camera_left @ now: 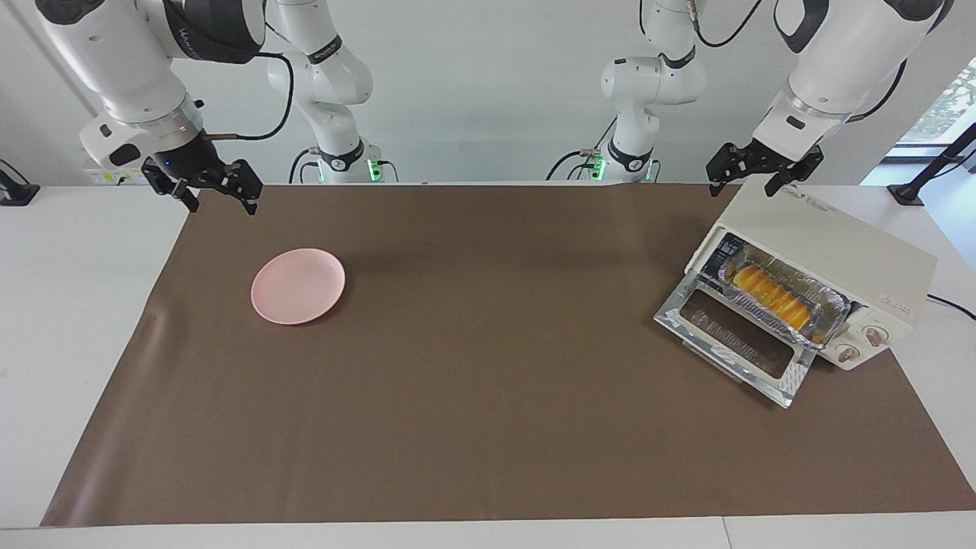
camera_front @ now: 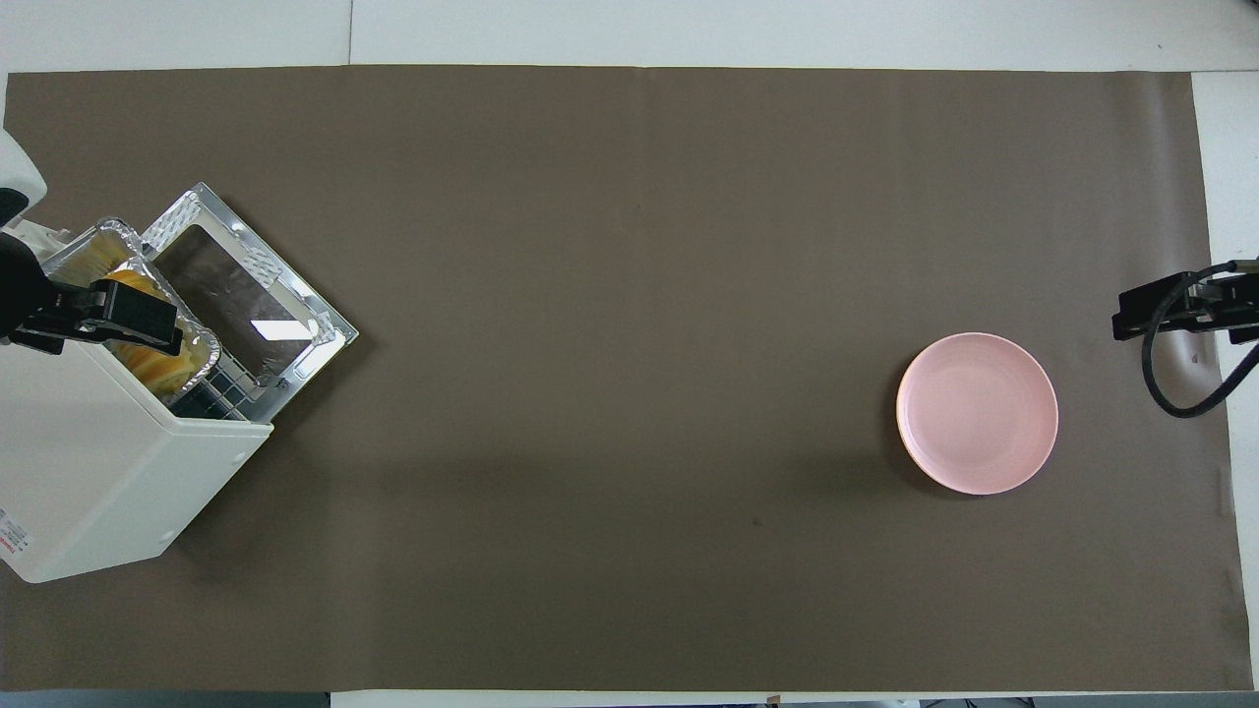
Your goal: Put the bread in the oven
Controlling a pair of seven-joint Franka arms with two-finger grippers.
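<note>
I'm seeing a yellow-orange ridged bread (camera_left: 768, 295) in crinkly silver foil tray (camera_left: 822, 293), cream-white oven (camera_left: 839, 236), pink plate (camera_left: 298, 285), brown mat (camera_left: 488, 381), w/ black grippers.

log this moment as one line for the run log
bread: in foil tray in oven | door: open | left gripper: open, empty, over oven | right gripper: open, empty, waiting | pink plate: empty

Toaster oven and both arms only partly in frame

In the overhead view, the oven (camera_front: 108, 472) runs off the picture's edge at the left arm's end, its knobs unseen there, and the left gripper (camera_front: 93, 317) covers part of the bread (camera_front: 162, 366) in the foil tray (camera_front: 202, 344). The right gripper (camera_front: 1175, 313) is cut by the other edge. In the facing view, the oven's top hides the tray's inner end, and both arms' upper links leave the frame.
</note>
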